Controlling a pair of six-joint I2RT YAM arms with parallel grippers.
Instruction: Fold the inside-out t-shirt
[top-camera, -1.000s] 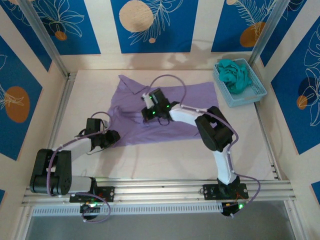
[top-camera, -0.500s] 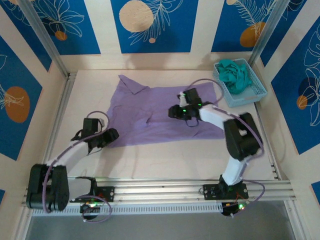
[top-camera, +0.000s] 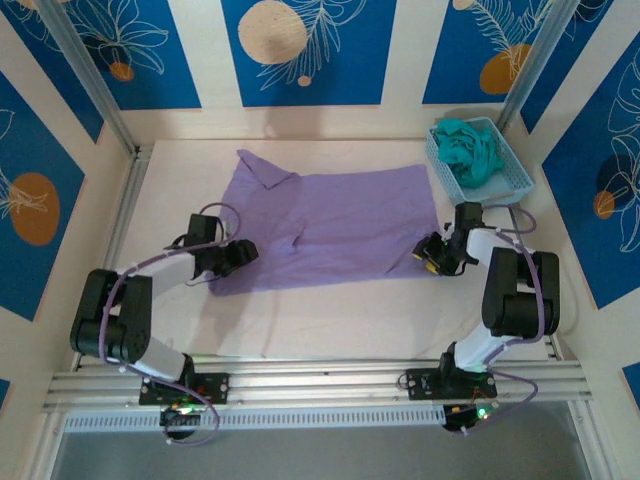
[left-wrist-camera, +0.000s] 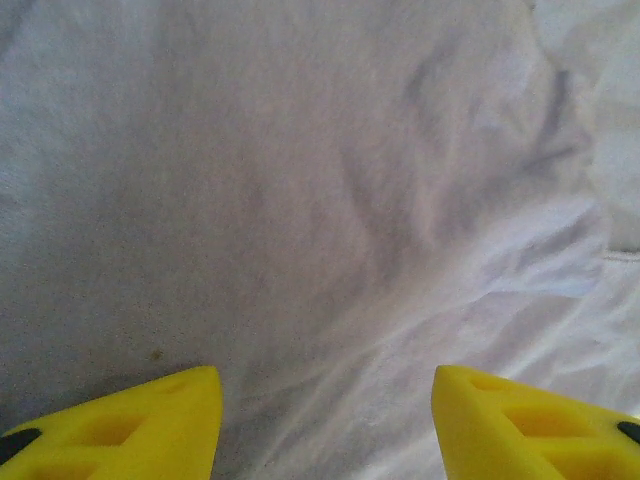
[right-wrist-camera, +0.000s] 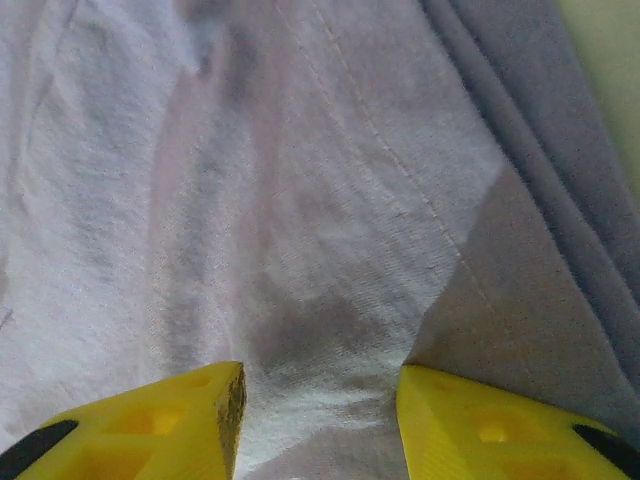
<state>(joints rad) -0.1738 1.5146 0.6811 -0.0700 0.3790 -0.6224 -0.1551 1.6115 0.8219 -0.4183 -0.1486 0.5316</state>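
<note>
The inside-out t-shirt (top-camera: 330, 225) lies nearly flat on the desk (top-camera: 330, 320). The lengthwise fold is made already, the further folding is left. The left gripper (top-camera: 238, 256) sits at its left edge, the right gripper (top-camera: 430, 254) at its lower right corner. The wrist views add what the top view cannot: both grippers stand spread over fabric, apparently pinching nothing.

the inside-out t-shirt (top-camera: 340, 220) is soft matt cloth with fine creases, the left gripper (left-wrist-camera: 325, 400) and right gripper (right-wrist-camera: 320, 400) have smooth, faintly glossy yellow plastic fingers (left-wrist-camera: 130, 430), and the rail (top-camera: 320, 375) at the near edge of the table (top-camera: 350, 320) is ribbed bare metal.
</note>
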